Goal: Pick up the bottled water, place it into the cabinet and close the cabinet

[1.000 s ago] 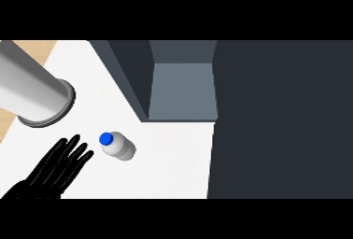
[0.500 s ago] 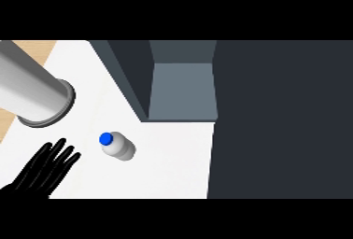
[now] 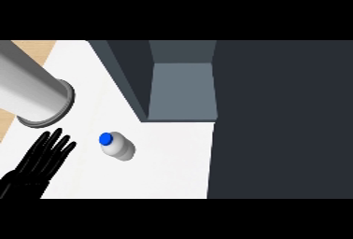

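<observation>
Counter: a white counter (image 3: 172,172) filled the lower middle of the view, with a strip of tan wood (image 3: 31,49) showing at the upper left corner.
Cylinder: a grey cylindrical object stood at the upper left, its round end pointing toward the counter's middle.
Hand: a black hand (image 3: 34,170) showed at the lower left edge, over the counter, its fingers straight and spread, pointing up and slightly right, holding nothing. Whether it was the robot's left or right hand could not be told for certain; it sat on the left side.
Bottle: the water bottle (image 3: 117,146), white with a blue cap (image 3: 105,138), stood on the counter just right of the fingertips, apart from them, not touched.
Cabinet: the open cabinet (image 3: 180,88) stood up and right of the bottle, its grey inside visible between dark walls.
Right side: a broad dark panel (image 3: 283,119) covered the right part of the view.
</observation>
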`<action>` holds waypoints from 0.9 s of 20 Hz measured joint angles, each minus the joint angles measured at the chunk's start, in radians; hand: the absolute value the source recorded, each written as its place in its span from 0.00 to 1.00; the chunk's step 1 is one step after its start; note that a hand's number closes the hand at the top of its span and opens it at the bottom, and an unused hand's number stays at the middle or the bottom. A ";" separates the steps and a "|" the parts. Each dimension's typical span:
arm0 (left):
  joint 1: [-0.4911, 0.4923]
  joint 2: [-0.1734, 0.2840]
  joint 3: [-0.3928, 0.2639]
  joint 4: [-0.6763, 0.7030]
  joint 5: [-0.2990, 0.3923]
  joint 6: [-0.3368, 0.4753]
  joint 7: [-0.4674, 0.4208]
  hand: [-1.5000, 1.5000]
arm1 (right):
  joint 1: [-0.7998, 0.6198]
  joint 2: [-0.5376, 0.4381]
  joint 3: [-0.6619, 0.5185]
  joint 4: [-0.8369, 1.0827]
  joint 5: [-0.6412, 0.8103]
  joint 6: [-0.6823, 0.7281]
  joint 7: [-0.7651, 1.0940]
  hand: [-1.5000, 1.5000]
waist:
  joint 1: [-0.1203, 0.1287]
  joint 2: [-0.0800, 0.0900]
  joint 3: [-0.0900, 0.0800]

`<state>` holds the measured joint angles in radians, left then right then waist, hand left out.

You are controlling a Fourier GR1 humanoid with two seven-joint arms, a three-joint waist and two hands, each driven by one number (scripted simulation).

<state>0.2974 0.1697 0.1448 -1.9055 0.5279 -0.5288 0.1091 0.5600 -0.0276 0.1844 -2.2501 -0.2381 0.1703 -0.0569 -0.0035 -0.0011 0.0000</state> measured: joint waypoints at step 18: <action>-0.274 0.029 0.066 0.544 -0.281 -0.089 -0.279 0.00 | 0.094 -0.011 0.071 0.012 0.052 0.031 -0.108 0.00 | -0.007 0.001 -0.001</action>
<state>0.0231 0.1986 0.2111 -1.3615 0.2469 -0.6177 -0.1701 0.6542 -0.0384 0.2556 -2.2385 -0.1863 0.2010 -0.1647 -0.0101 -0.0005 -0.0005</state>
